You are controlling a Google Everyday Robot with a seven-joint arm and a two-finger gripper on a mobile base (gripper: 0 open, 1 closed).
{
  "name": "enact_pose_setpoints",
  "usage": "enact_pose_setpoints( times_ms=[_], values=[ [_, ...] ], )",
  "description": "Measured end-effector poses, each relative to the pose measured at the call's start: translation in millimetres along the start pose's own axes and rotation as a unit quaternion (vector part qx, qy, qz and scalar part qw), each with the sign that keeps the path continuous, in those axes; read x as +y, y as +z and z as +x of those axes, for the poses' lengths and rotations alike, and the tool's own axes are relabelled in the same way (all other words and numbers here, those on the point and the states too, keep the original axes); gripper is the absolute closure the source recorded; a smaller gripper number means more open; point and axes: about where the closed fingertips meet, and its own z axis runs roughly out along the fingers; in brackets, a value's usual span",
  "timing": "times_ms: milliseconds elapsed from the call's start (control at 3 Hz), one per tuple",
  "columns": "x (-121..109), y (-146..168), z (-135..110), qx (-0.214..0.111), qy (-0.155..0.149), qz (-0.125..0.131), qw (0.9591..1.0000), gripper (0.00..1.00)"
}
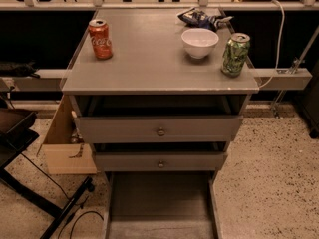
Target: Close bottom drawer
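The grey cabinet (149,63) has three drawers. The bottom drawer (159,203) is pulled far out toward me; I see its shallow grey box, empty inside, running off the lower edge of the view. Its front and knob are out of view. The middle drawer front (160,162) and the top drawer front (160,129), each with a small round knob, stand slightly out from the cabinet. My gripper is not in view.
On the cabinet top stand a red cola can (100,39), a white bowl (200,43), a green can (235,54) and a snack bag (202,17). A cardboard box (62,143) and a black stand with cables (30,193) are at the left. Speckled floor (269,183) lies at the right.
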Motion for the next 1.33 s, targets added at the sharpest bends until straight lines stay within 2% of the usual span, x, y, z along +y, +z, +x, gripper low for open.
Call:
enact_pose_setpoints(
  times_ms=[333,667,1333],
  values=[
    [-6,13,-26,-0.031,-0.024,-0.015,0.9991,1.0],
    [-8,17,-38,-0.04,-0.034,-0.019,0.9984,1.0],
    [-43,36,-85,-0.062,-0.043,-0.028,0.9968,1.0]
  ],
)
